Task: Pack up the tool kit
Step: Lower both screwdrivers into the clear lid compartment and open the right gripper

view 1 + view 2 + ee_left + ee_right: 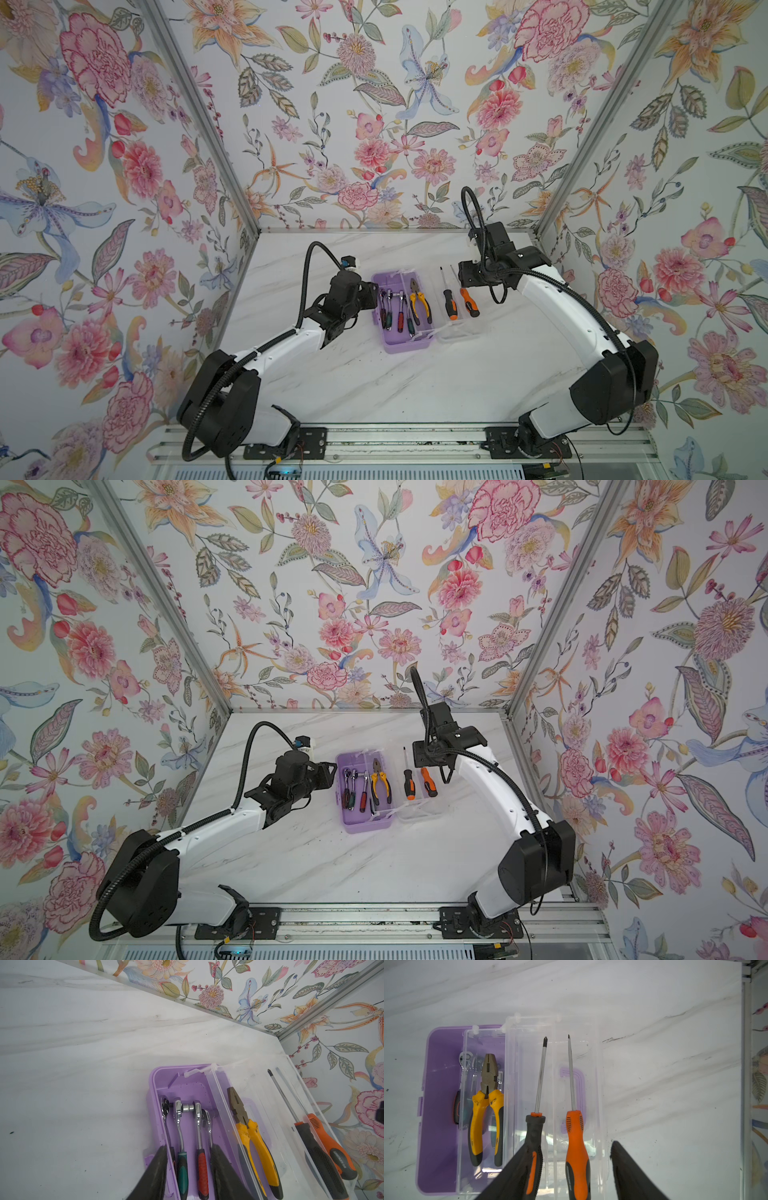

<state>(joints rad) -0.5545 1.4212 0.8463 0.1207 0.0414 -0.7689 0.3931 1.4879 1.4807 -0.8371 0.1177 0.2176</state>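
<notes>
Left gripper [190,1147] slack, jaws apart over the ratchets [178,1122] in the lilac box [388,345], mid-table. I see yellow-handled pliers [419,303] in its clear tray [218,1095]. Right gripper [571,1147] released, high above the orange screwdriver [577,1136] on the open lid [598,1084]; its handle lettering is too blurred to read.

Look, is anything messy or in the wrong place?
Yes. The two screwdrivers lie on the flipped-open clear lid, beside the purple box, not inside with the ratchets and pliers. Dark specks also dot the table.
</notes>
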